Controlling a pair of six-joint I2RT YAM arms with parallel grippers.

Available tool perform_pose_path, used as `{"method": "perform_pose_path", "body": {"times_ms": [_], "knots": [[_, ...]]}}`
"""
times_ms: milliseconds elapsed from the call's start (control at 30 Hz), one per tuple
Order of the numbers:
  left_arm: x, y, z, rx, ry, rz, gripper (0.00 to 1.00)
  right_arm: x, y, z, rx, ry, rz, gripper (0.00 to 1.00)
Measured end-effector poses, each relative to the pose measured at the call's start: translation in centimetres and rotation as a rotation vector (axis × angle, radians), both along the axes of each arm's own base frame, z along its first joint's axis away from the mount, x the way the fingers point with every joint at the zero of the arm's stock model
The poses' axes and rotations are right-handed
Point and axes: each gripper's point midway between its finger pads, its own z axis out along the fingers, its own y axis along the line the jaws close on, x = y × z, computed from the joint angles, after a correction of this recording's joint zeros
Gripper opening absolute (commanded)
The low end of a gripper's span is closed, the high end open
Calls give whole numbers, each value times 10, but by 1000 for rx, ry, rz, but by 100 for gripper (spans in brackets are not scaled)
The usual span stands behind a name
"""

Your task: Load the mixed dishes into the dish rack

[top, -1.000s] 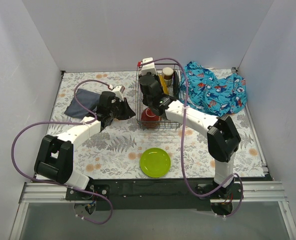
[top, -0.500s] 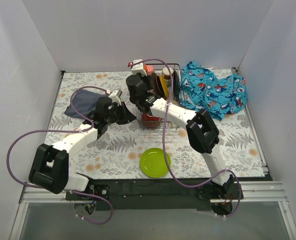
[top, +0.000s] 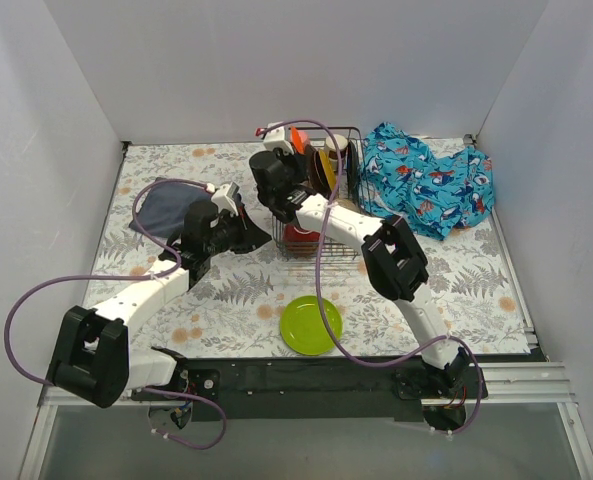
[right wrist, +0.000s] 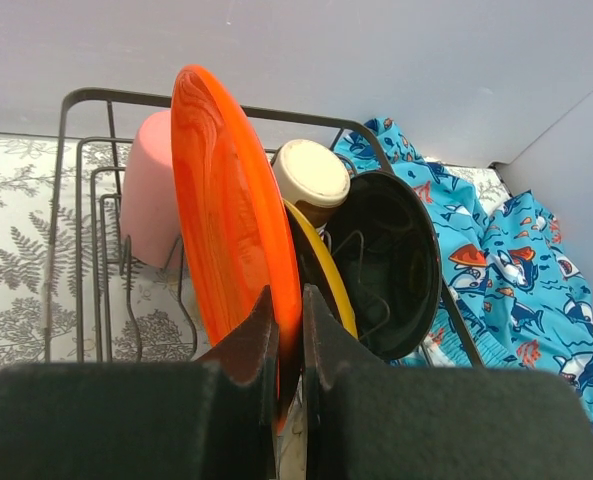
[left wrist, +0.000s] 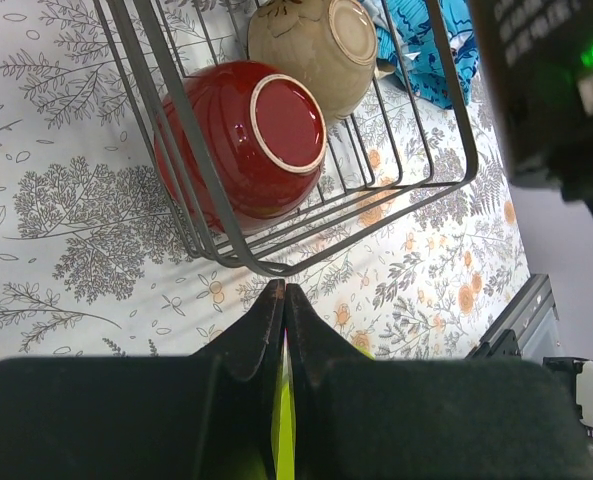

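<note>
The right gripper (right wrist: 288,300) pinches the orange plate (right wrist: 231,200) by its rim, centre frame (left gripper (left wrist: 283,295) pressed together); that thin hold could let it swivel into the rack (right wrist: 116,97).

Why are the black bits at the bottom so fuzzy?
Left wrist view: the left gripper, close to the lens, blurs; the dark red round bowl is sharp. Right wrist view: the right gripper blurs too; the orange round plate is sharp.
</note>
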Motion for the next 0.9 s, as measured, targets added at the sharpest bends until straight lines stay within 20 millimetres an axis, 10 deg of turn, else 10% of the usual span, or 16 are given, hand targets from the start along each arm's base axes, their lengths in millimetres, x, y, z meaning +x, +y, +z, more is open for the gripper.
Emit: {"method": "perform_pose_path", "body": {"times_ms": [400,600,900], "knots": [[-4,2,1,-13,-16,5,0,8,-10,-17,-15,42,-20,2],[-3,2,2,-13,-20,6,1,11,-3,-31,-28,65,0,27],[-3,2,2,-12,-21,6,2,9,-1,-43,-43,106,24,30]]}}
